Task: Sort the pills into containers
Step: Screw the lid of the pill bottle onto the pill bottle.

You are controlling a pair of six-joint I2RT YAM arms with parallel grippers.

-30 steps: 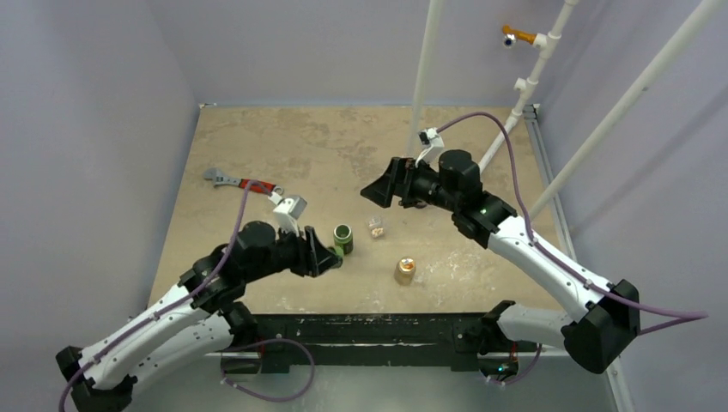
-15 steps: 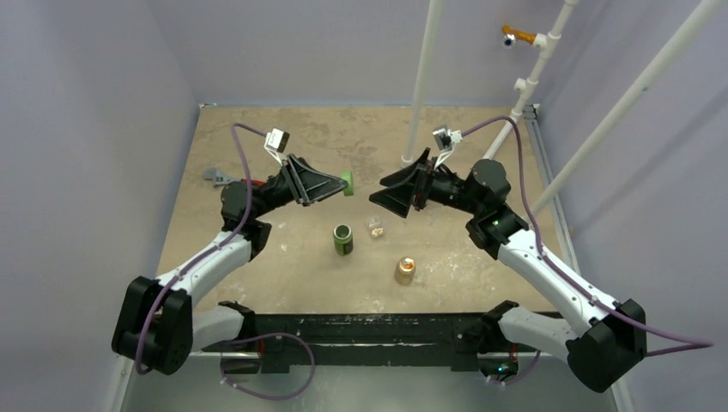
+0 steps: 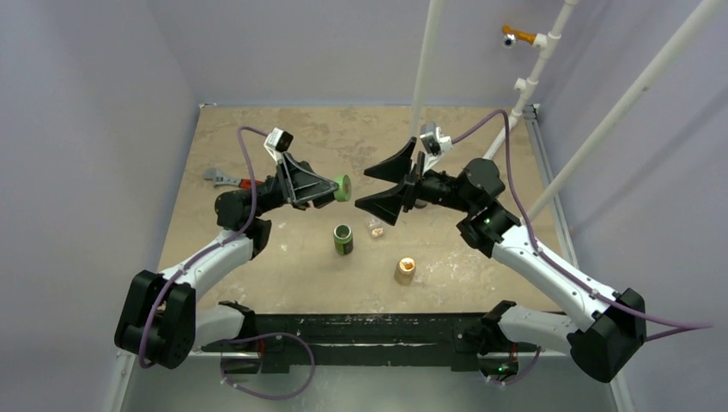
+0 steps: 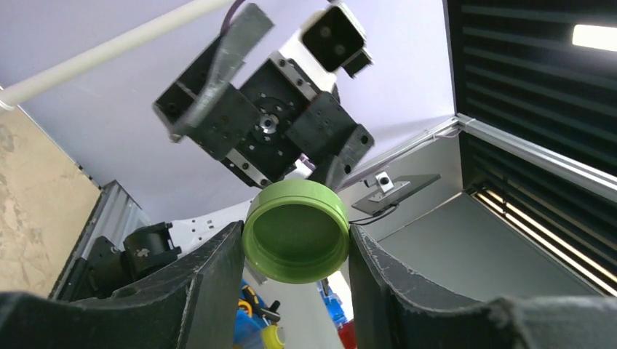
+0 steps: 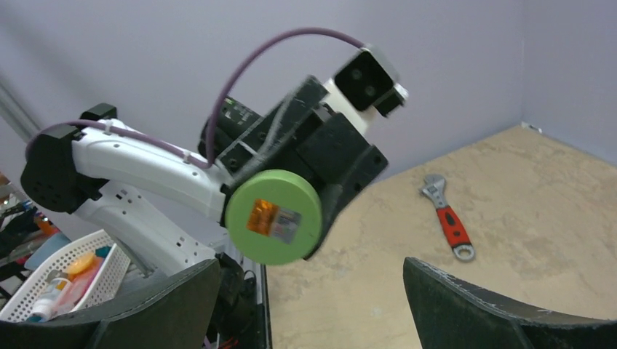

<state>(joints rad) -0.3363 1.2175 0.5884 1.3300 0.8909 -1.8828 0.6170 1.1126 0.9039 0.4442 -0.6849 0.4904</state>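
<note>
Your left gripper (image 3: 341, 187) pinches the green cap (image 4: 296, 241) in midair. Your right gripper (image 3: 367, 189) gapes wide, holding nothing, facing it. The clear case (image 3: 376, 227) sits on the table (image 3: 304, 138) just beside the green bottle (image 3: 343, 241).

green bottle (image 3: 343, 239), orange bottle (image 3: 404, 271), wrench (image 5: 449, 218), green cap (image 4: 296, 240)

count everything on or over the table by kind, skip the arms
pill bottles: 2 (green bottle, tan-orange bottle)
green cap: 1
clear case: 1
wrench: 1
total: 5
</note>
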